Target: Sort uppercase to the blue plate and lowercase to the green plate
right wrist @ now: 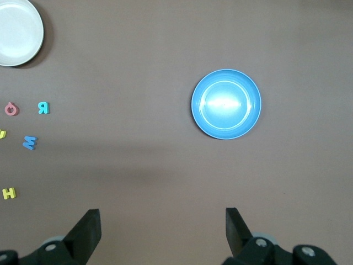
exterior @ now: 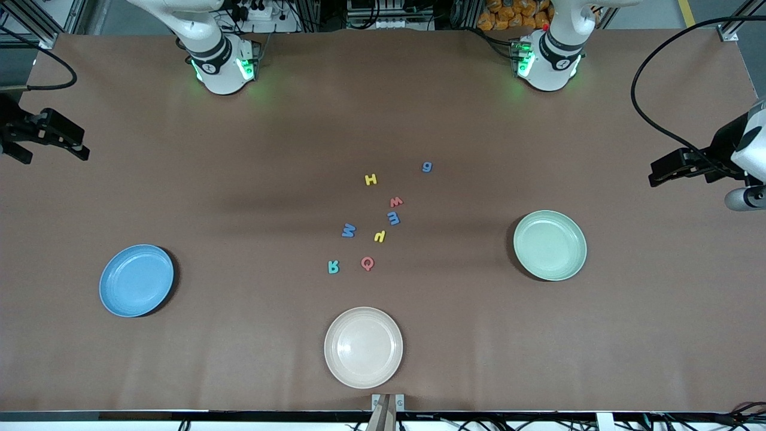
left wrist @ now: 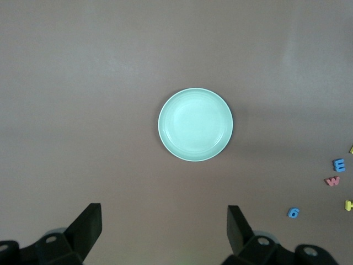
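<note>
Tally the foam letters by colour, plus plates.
Blue letters: 3, g, m, M
Red letters: 2, w, Q
Yellow letters: 2, H, hooked letter
Teal letters: 1, R
Plates: 3, blue plate, green plate, cream plate
Total: 11

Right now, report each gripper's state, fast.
Left gripper: open, holding nothing, up above the green plate.
Right gripper: open, holding nothing, up above the blue plate.
</note>
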Motion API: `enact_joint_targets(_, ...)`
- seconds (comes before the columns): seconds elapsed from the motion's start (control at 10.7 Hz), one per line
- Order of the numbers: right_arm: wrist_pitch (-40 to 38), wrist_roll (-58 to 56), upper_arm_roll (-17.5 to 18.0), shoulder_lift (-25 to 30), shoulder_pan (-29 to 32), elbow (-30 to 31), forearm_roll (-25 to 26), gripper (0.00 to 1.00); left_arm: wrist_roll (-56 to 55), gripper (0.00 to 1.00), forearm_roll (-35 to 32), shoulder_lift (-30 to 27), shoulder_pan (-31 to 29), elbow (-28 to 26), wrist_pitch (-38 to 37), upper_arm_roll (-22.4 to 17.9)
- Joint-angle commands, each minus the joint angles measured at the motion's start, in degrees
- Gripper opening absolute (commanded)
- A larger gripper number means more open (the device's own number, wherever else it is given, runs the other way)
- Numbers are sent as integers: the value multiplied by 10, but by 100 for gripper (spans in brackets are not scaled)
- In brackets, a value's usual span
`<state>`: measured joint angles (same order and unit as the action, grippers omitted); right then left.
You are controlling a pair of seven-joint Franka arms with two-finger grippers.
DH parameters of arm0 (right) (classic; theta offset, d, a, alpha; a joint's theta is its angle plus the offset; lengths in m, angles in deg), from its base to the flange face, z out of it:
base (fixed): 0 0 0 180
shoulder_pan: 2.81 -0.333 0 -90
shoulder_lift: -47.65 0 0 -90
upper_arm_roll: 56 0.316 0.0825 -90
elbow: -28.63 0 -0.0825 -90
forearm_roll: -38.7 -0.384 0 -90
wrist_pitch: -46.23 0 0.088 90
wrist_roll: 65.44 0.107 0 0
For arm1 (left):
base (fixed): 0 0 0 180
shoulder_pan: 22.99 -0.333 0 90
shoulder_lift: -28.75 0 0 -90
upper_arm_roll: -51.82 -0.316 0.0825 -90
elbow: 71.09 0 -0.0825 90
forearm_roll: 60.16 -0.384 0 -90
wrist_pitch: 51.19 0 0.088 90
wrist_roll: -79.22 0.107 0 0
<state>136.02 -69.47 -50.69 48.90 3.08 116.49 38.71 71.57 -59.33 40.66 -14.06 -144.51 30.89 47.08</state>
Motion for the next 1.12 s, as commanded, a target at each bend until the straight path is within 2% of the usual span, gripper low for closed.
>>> enact_joint_targets(0.0, 6, 3, 6, 17, 8, 17, -7, 100, -3, 100, -14, -7, 10, 2, -11, -1)
enact_joint_targets(1.03, 20, 3, 3, 16, 11, 22, -9, 100, -8, 100, -9, -6, 18, 1, -11, -1)
